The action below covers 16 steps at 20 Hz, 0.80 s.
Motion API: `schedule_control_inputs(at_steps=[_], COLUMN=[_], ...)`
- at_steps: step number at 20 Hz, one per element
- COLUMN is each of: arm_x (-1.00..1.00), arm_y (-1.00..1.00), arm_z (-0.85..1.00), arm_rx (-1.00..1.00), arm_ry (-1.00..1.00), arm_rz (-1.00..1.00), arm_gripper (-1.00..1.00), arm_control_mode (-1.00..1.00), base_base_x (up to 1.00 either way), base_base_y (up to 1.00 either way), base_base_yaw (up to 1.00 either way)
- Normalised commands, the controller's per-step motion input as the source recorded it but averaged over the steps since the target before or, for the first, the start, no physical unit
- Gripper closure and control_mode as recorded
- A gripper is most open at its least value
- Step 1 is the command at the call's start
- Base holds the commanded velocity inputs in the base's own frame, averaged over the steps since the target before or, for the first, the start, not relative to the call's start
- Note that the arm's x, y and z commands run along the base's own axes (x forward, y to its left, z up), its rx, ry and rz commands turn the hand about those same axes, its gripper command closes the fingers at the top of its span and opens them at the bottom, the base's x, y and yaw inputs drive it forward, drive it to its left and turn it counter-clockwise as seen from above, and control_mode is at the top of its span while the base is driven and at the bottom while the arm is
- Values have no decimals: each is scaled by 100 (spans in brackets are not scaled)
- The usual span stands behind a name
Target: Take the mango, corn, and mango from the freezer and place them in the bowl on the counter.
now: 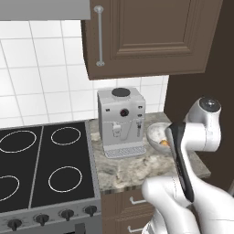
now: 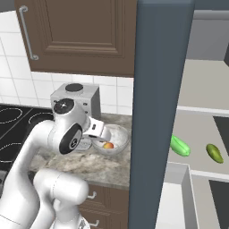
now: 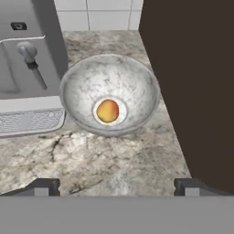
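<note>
One orange-yellow mango (image 3: 108, 110) already lies in the round speckled whitish-grey bowl (image 3: 137, 87) on the marbled stone counter (image 3: 114, 157). My jaws hang apart, empty, above it. Corn and another mango remain, I judge.

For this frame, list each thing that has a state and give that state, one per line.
Hand: open, holding nothing, above the counter.
Bowl: upright, one mango lying in its bottom.
Freezer: door open, two green items on a shelf.
Coffee machine: upright beside the bowl.
Upper cabinet: closed.
</note>
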Motion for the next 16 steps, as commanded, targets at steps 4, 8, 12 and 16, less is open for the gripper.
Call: schedule_control_inputs(at_steps=[4, 8, 12, 16], arm_x=[-43, -55, -56, -62], arm_y=[26, 27, 41, 35], arm_z=[54, 45, 38, 34], arm_rx=[1, 1, 0, 2], arm_ry=[0, 0, 0, 0], arm_rz=[0, 0, 0, 0], arm_gripper=[-100, -100, -100, -100], arm_control_mode=[-100, -100, -100, -100], base_base_x=[0, 0, 0, 0], base_base_y=[0, 0, 0, 0], base_base_yaw=[0, 0, 0, 0])
